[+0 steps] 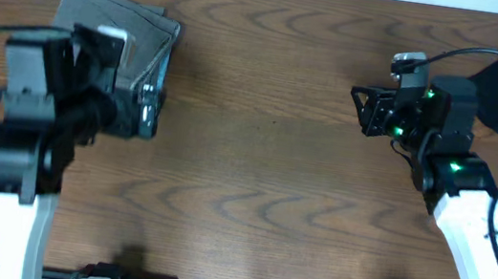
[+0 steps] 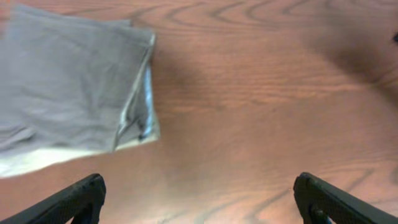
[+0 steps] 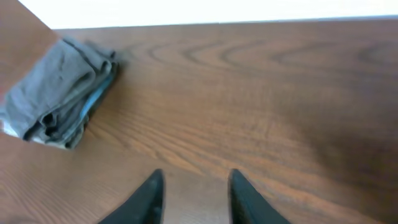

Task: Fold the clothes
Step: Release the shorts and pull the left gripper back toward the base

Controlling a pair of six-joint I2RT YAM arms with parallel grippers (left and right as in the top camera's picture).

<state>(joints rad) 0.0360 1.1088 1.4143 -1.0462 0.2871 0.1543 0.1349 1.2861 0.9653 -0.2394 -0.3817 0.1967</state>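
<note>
Robotics lab bench: a left arm (image 1: 11,152) and right arm (image 1: 459,191) mounted at a wood-grain table (image 1: 256,160).

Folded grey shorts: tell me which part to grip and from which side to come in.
Probably grip the stacked edge of the folded grey shorts, where all the layers end together facing the middle of the table. Come in low from that side, one finger under the pile and one on top, so the fold stays together.
</note>
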